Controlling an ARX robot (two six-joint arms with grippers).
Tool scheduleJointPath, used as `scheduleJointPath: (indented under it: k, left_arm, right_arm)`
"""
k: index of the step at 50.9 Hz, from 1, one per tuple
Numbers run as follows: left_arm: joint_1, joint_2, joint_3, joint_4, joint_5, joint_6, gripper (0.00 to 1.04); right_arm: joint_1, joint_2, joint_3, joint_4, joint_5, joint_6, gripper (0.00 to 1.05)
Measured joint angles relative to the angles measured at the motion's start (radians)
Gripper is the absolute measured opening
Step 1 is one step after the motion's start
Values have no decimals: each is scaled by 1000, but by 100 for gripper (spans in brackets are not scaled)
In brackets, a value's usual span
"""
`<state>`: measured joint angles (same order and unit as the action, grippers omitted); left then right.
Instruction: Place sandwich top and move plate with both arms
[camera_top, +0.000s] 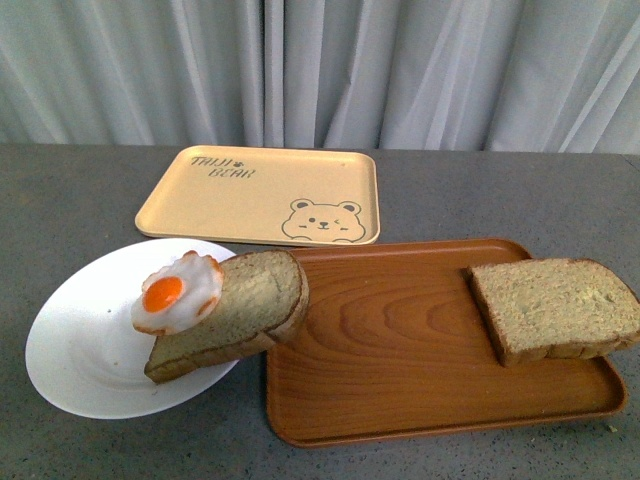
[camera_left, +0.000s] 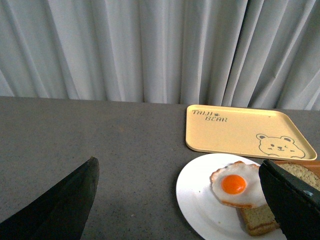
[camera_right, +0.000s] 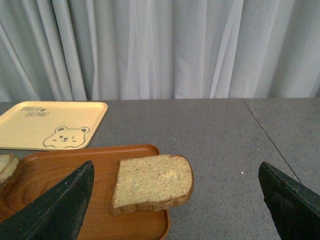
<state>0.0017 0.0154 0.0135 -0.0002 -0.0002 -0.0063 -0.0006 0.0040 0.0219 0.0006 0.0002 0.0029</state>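
**Wooden tray (camera_top: 400, 340) up front: sandwich top (camera_top: 555, 305) on its right end, both end effectors wide open**

Closest to your front cam is the brown wooden tray, w/ the white plate (camera_top: 80, 340) just beside it on the left. The sandwich top lies flat at the tray's right end, and its outer edge hangs over the right rim. It's well apart from the plate.

On the plate you've got a domed bread slice (camera_top: 250, 300). Its rounded end sticks out over the tray's left rim, and a fried egg (camera_top: 178, 292) sits on its other end. Behind both, the yellow bear-print tray (camera_top: 260, 195) rests on the grey bench (camera_top: 80, 190), w/ a curtain (camera_top: 400, 70) at the back.

Left end effector (camera_left: 178, 160): fingers spread wide, nothing btwn them, above the bench near the plate. Right end effector (camera_right: 175, 163): fingers also spread wide and holding nothing, w/ the sandwich top framed btwn them in its wrist cam. Neither touches anything.
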Motion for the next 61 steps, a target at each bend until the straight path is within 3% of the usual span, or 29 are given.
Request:
scheduleJointPath:
  k: [6, 9, 13, 24, 33, 47, 61]
  left_arm:
    - [0, 0, 0, 0, 0, 0, 96]
    - [0, 0, 0, 0, 0, 0, 96]
    - [0, 0, 0, 0, 0, 0, 96]
    - [0, 0, 0, 0, 0, 0, 96]
    - [0, 0, 0, 0, 0, 0, 96]
    - [0, 0, 0, 0, 0, 0, 96]
    - [0, 0, 0, 0, 0, 0, 96]
  right_arm:
    - [0, 0, 0, 0, 0, 0, 96]
    - [12, 48, 31, -87, 53, 31, 96]
    - [-13, 267, 88, -123, 61, 74, 96]
    - [-219, 952, 210, 326, -75, 93, 96]
    - [-292, 1348, 352, 475, -163, 121, 96]
    - [-222, 1749, 571, 500, -196, 269, 96]
    - [-165, 1861, 640, 486, -184, 320, 96]
